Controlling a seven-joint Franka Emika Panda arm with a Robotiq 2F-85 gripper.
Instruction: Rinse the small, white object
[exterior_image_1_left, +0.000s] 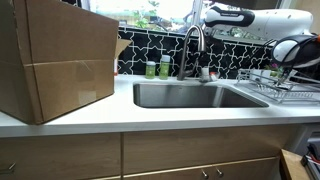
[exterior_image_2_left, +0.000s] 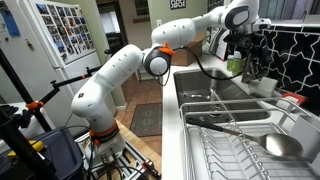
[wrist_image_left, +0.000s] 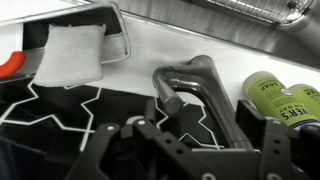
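I can make out a small white object in the wrist view. The chrome faucet (exterior_image_1_left: 193, 48) stands behind the sink (exterior_image_1_left: 200, 96), and it fills the middle of the wrist view (wrist_image_left: 195, 88). My gripper (wrist_image_left: 190, 152) hovers right over the faucet with its dark fingers spread wide on either side, open and empty. In an exterior view the gripper (exterior_image_2_left: 247, 48) hangs at the end of the white arm above the faucet area. Two green soap bottles (exterior_image_1_left: 158, 68) stand beside the faucet and also show in the wrist view (wrist_image_left: 282, 97).
A big cardboard box (exterior_image_1_left: 55, 60) sits on the counter beside the sink. A wire dish rack (exterior_image_1_left: 278, 82) with utensils stands on the other side. A square white pad lies in a clear tray (wrist_image_left: 72, 55) on the counter. The wall is black tile.
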